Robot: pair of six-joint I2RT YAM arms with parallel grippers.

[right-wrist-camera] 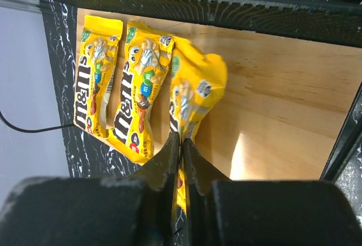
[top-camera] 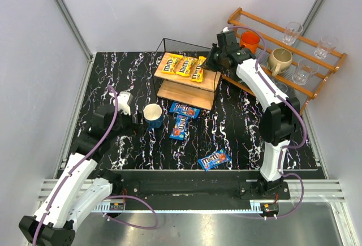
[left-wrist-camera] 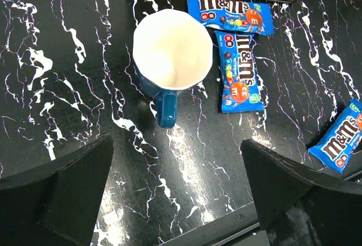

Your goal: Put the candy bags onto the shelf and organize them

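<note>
The 3rd yellow bag (right-wrist-camera: 197,90), clenched in the right pincer (right-wrist-camera: 181,144), was best laid flat beside the other 2 (right-wrist-camera: 141,82); the left pincer (left-wrist-camera: 176,169) was spread open.

Right fingers (right-wrist-camera: 167,164) together, left fingers (left-wrist-camera: 68,192) apart

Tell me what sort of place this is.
Probably a robot lab test cell, not a shop: pale panels in metal framing wall in a black marbled table, a left arm and right arm are bolted along its near edge, and candy bags on a shelf look staged.
</note>
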